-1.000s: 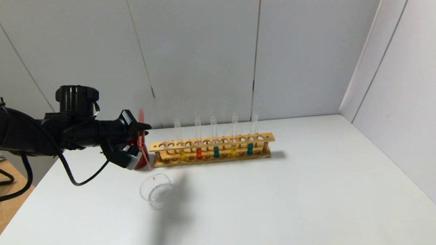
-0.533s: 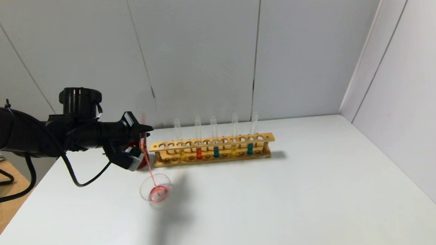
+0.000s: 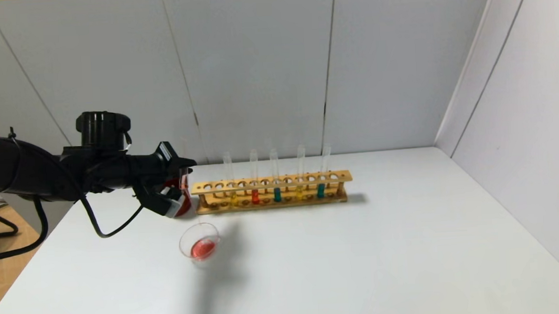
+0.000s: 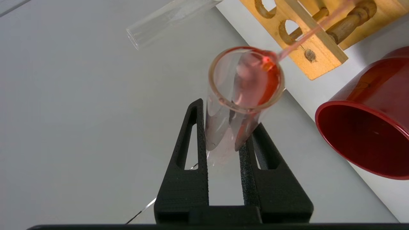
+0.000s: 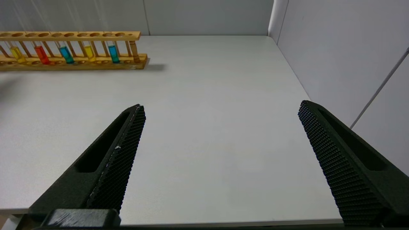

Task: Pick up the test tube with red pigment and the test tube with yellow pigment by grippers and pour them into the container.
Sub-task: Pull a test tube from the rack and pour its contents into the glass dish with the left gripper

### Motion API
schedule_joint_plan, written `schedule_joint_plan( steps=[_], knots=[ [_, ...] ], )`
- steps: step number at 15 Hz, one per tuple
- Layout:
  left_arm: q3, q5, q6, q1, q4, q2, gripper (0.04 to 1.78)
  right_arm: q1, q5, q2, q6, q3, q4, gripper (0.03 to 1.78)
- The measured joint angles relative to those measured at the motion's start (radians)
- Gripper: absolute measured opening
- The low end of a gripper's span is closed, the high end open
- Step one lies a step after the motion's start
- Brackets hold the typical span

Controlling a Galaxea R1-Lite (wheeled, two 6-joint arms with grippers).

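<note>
The test tube with red pigment (image 3: 183,177), as your head view lists it: clamped in your left gripper (image 3: 183,174) at the left end of the wooden rack (image 3: 272,192), tipped mouth-down above the container (image 3: 199,245), which sits on the white table (image 3: 361,258) holding a red pool, with a dark red cup (image 3: 181,207) just behind the gripper. Left wrist view: the black fingers (image 4: 188,179) are clenched on the tube's glass (image 4: 243,95), a thin red thread running from its rim, cup (image 4: 367,127) beside it. Right wrist view: your right gripper (image 5: 220,127) is spread wide over bare table, well apart from the rack, where a test tube with yellow pigment (image 5: 90,52) stands.
</note>
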Motion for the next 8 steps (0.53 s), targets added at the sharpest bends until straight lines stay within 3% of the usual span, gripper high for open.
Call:
schedule_joint_plan(
  steps=[8],
  knots=[
    [0.005,-0.002,0.001,0.0,0.002,-0.002,0.33,0.0,0.0,0.0,0.0,0.0,0.0,1.75]
  ],
)
